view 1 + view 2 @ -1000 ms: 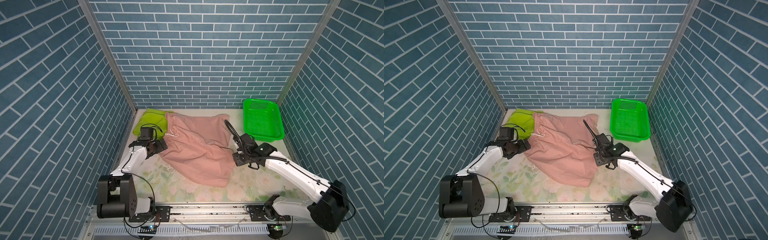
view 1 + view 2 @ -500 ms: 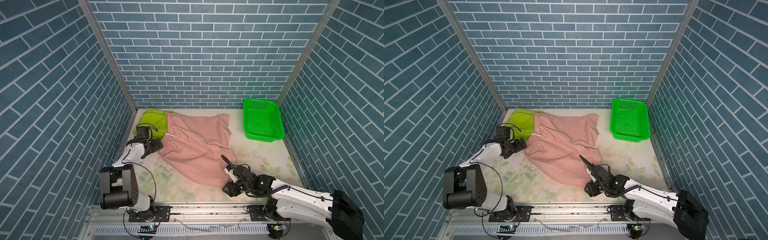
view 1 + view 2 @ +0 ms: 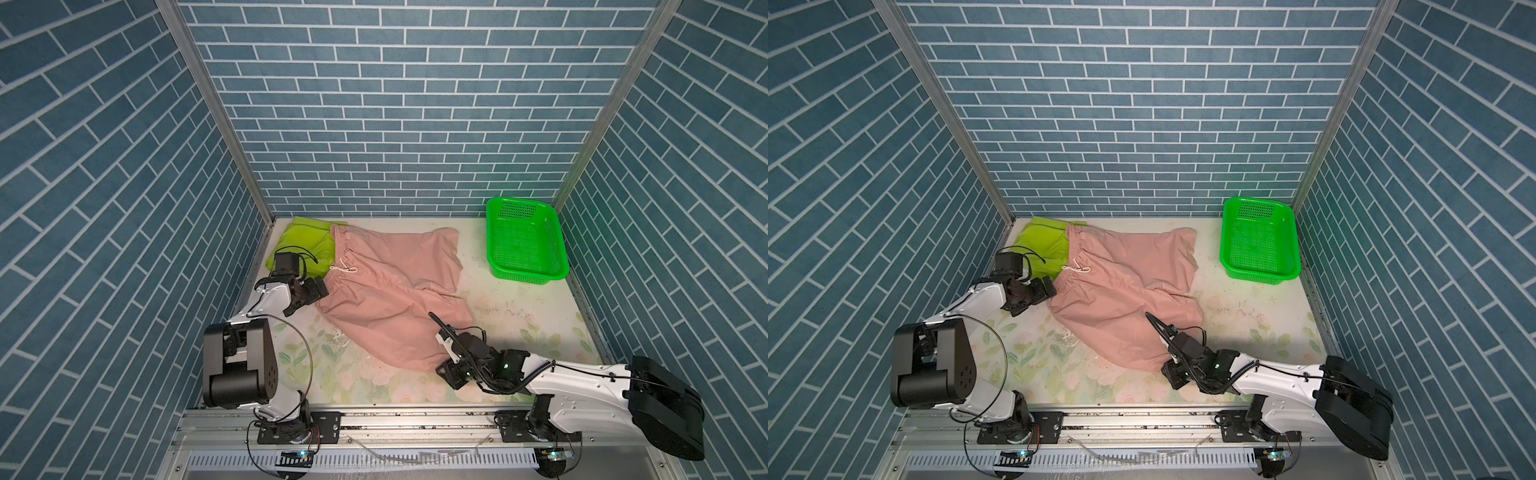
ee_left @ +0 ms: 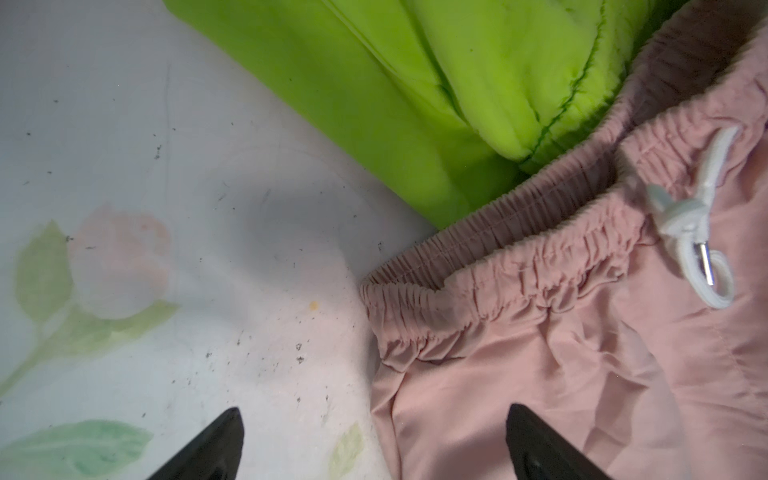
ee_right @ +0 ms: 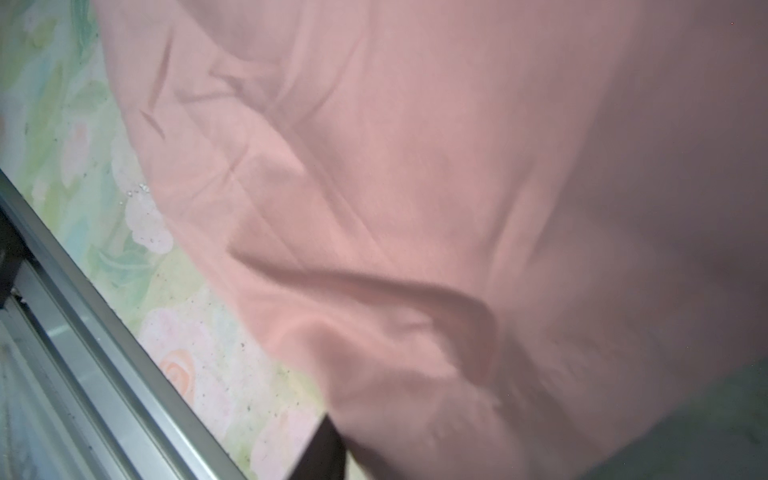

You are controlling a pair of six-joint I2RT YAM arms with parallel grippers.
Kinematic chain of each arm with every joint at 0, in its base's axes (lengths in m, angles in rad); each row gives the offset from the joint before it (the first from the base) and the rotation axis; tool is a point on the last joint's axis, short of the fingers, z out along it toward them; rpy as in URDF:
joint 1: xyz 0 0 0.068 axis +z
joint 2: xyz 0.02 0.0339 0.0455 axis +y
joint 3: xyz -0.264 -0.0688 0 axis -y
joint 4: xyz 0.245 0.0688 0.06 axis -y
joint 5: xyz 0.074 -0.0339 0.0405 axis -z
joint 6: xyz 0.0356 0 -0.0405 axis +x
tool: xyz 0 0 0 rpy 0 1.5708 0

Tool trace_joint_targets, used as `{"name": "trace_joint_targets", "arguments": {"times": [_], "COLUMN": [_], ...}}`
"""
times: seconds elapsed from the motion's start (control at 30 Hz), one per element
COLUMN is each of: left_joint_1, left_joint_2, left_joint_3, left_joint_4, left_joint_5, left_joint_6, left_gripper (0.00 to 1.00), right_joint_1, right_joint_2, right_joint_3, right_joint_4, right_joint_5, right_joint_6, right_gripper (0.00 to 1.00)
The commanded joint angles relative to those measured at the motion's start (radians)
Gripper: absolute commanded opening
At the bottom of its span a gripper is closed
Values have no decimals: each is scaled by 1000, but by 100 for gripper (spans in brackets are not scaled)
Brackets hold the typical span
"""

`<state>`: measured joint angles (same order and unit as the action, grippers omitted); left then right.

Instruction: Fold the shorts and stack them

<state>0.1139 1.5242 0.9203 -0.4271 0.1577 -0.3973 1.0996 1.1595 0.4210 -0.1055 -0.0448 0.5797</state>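
Top views both show the table [image 3: 519, 316] mostly taken up by the pink shorts [image 3: 390, 291]. They lie spread open and unfolded, so they serve as the landmark. Their long axis runs from the gathered waistband [image 4: 498, 266] out to the two leg hems. The green basket [image 3: 528, 277] stands well apart, beyond the hem of their far leg. The lime-green shorts [image 3: 305, 241] lie partly under their waist end, against the back corner.

The left claw [image 3: 309, 293] sits at the near corner of the waistband. In the left wrist view its jaws are spread wide and hold nothing, one finger over bare table and the other over pink cloth [image 4: 374, 419]. The right claw [image 3: 1173, 372] is at the opposite end of that same side edge, on the near leg's hem corner. Cloth drapes over it in the right wrist view, so I cannot tell whether it has pinched the hem.

Each arm is nearest its own end of that edge, which probably suits a lengthwise fold towards the far leg. The white drawstring [image 4: 698, 224] lies just inside the waistband.
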Motion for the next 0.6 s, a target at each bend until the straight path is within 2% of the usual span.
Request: {"name": "trace_joint_targets", "arguments": {"times": [0.0, 0.1, 0.2, 0.4, 0.47, 0.5, 0.53, 0.57], "left_joint_1": [4, 3, 2, 2, 2, 3, 0, 0], "left_joint_2": [7, 13, 9, -17, -9, 1, 11, 17], "left_joint_3": [45, 75, 87, 83, 83, 83, 83, 81], "left_joint_4": [-32, -55, -68, -81, -80, -82, -81, -79], "left_joint_5": [-11, -3, -3, -7, 2, 13, 20, 24], "left_joint_6": [26, 32, 37, 43, 44, 46, 47, 47], "left_gripper": [100, 100, 100, 100, 100, 100, 100, 100], "right_joint_1": [2, -10, -30, -189, -224, -232, -233, -234], "right_joint_2": [-11, -29, -81, -168, -159, -145, -124, -106], "right_joint_3": [105, 239, 326, 333, 308, 294, 283, 275], "right_joint_4": [-140, -375, -509, -603, -612, -611, -606, -600], "right_joint_5": [-16, -144, -269, -468, -488, -486, -486, -493], "right_joint_6": [14, 47, 92, 172, 173, 173, 174, 172], "right_gripper": [0, 0, 0, 0, 0, 2, 15, 23]}}
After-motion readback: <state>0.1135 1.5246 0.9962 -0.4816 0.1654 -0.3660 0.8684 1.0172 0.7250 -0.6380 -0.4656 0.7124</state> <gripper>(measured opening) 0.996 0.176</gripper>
